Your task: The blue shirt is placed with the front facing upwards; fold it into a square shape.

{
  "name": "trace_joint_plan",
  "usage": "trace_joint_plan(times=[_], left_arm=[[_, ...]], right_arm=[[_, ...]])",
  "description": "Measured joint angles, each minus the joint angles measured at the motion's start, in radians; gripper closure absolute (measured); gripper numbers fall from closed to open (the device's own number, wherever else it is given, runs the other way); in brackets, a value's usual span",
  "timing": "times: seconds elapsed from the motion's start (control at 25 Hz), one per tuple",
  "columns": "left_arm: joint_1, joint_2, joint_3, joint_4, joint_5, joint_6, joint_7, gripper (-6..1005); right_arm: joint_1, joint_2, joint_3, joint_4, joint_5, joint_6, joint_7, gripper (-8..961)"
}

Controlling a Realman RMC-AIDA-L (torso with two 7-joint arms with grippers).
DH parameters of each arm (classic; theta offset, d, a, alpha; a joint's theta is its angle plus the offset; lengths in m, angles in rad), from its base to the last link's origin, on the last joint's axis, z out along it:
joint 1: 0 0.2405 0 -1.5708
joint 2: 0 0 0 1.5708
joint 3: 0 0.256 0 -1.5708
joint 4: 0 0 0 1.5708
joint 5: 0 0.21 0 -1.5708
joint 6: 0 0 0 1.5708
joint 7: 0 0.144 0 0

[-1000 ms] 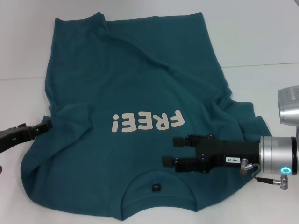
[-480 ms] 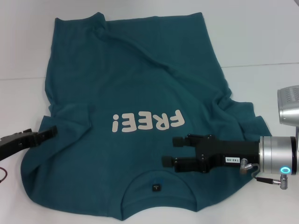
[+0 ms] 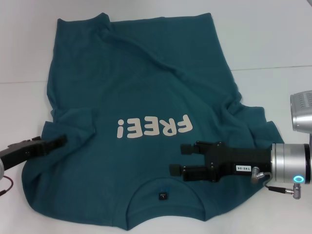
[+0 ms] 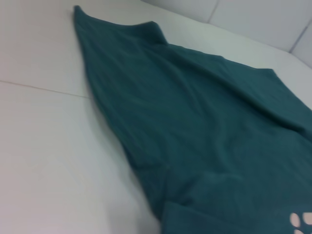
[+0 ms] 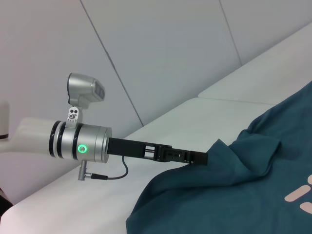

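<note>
I see the blue shirt (image 3: 146, 126) flat on the counter (image 3: 273, 39), collar toward frame bottom, length running top-bottom; right gripper (image 3: 178, 159) spread above chest; left gripper (image 3: 58, 141) at sleeve, state unclear

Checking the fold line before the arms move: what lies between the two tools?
In the head view, only the blue shirt spans between the left tool and the right tool; its collar label sits lower.

White table (image 3: 273, 44); blue shirt (image 3: 141, 97) spread flat on it, print up, collar nearest robot.
</note>
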Motion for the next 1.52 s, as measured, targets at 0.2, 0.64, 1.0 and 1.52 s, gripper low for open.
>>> trace_joint_plan(times=[0.2,0.64,1.0,1.52], left_arm=[[0.0,0.0,0.005,0.006,0.0,0.037,-0.001,109],[-0.002,0.001,0.005,0.01,0.001,0.021,0.0,109],[-0.002,0.002,0.005,0.013,0.021,0.016,0.0,108],[-0.004,0.002,-0.002,0.014,0.034,-0.014,-0.009,327]], right_arm=[[-0.002,0.0,0.0,0.0,0.0,-0.001,0.0,36],[0.001,0.0,0.0,0.0,0.0,-0.001,0.001,36],[0.001,0.0,0.0,0.0,0.001,0.001,0.0,37],[0.001,0.0,0.0,0.0,0.002,0.0,-0.001,37]])
